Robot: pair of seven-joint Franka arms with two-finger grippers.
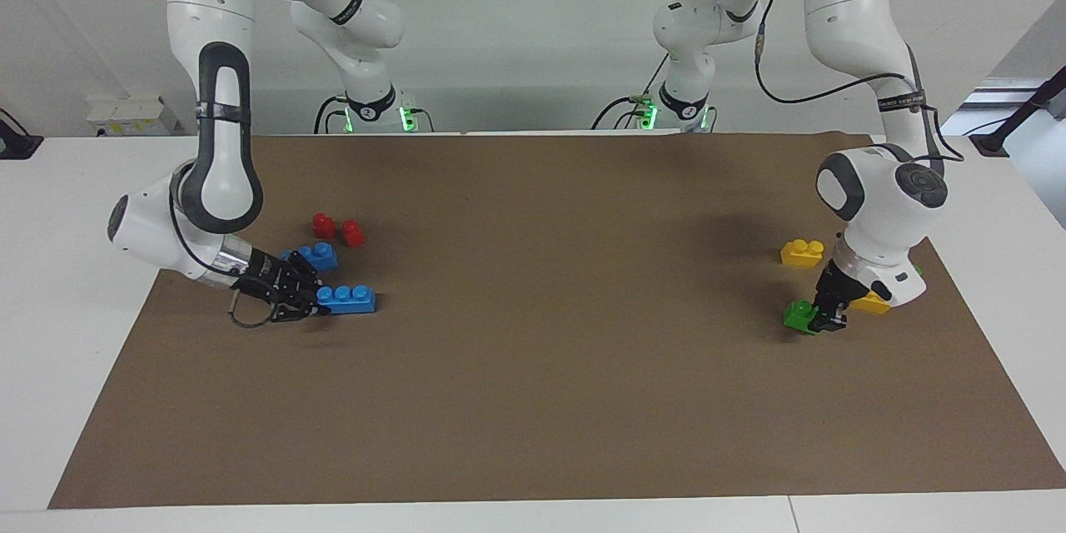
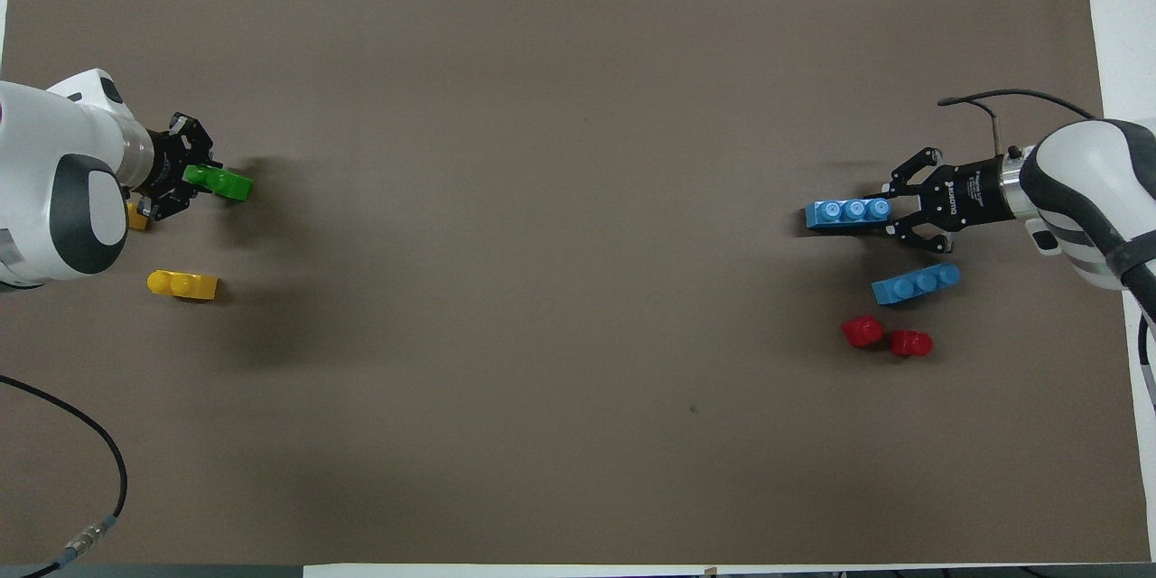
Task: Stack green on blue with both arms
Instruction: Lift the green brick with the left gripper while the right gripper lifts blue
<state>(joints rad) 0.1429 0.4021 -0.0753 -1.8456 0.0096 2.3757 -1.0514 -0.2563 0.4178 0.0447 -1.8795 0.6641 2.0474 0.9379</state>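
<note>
Brown paper [image 1: 541, 350] covers the table and carries every brick you need to locate. At the left arm's end, find the left gripper [image 1: 820, 318] low at the paper, its fingers clenched on the green brick [image 1: 799, 314]; in the overhead view the same gripper [image 2: 194, 181] pinches one end of that brick [image 2: 226, 185], and the rest of the brick projects toward the table's middle. Note one yellow brick [image 1: 802, 252] lying nearer to the robots than the green brick, and a second yellow brick [image 1: 871, 304] largely hidden under the left arm's wrist. A sliver of further green [image 1: 917, 271] shows at that wrist; you cannot tell what it is.

At the right arm's end, find the right gripper [image 1: 315, 305] also low at the paper, grasping the end of a blue brick [image 1: 346, 298] with three studs. The overhead view shows that gripper [image 2: 887, 212] with its fingertips at the brick's [image 2: 846, 214] end that faces the right arm's end of the table. A second blue brick [image 1: 314, 255] lies free, nearer to the robots, and two red bricks [image 1: 337, 230] lie nearer still, close together.
</note>
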